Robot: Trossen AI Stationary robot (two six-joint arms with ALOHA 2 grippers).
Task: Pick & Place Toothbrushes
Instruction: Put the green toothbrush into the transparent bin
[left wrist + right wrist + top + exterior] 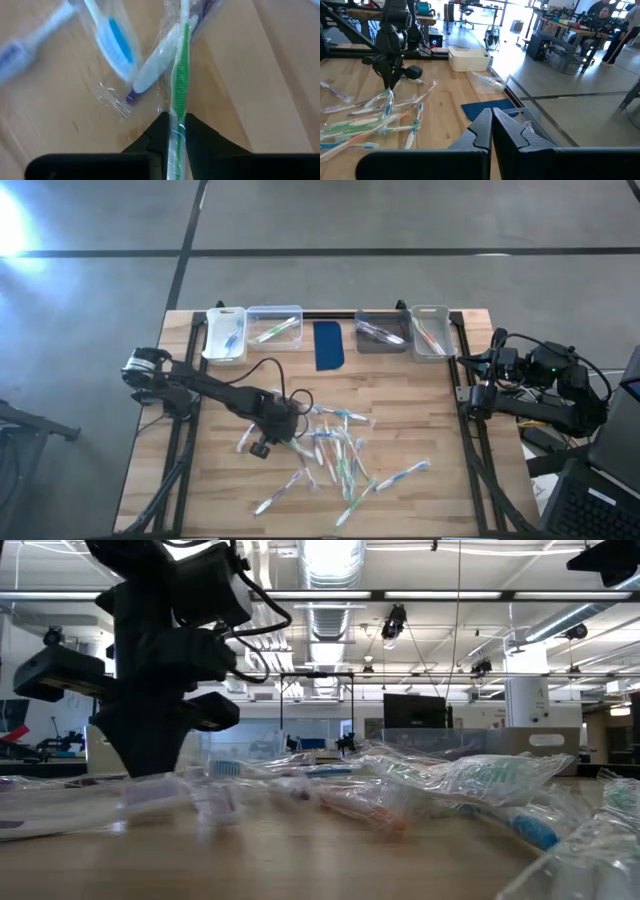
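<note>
Several toothbrushes [340,455] in clear wrappers lie scattered on the middle of the wooden table. They also show in the low view [470,785] and the right wrist view [375,117]. My left gripper [288,424] points down at the left edge of the pile and is shut on a green-and-white toothbrush [180,75]. It also shows in the right wrist view [389,89] and the low view [150,765]. My right gripper [492,117] is shut and empty, waiting at the table's right edge [480,392]. My left gripper pinches the green-and-white toothbrush between its two fingers [159,132], on the pale shaft [176,112] just past the green grip section, through its clear wrapper. The fingers come from above, pointing down, and lie across the brush. The rest of the brush runs on over the tabletop among other wrapped brushes.
Along the far edge stand a white bin [225,336], a clear bin [273,327], a dark blue pad [328,345], a grey bin [381,332] and a clear bin [430,330], each bin holding a brush or two. A blue-and-white brush [112,40] lies close to the held one.
</note>
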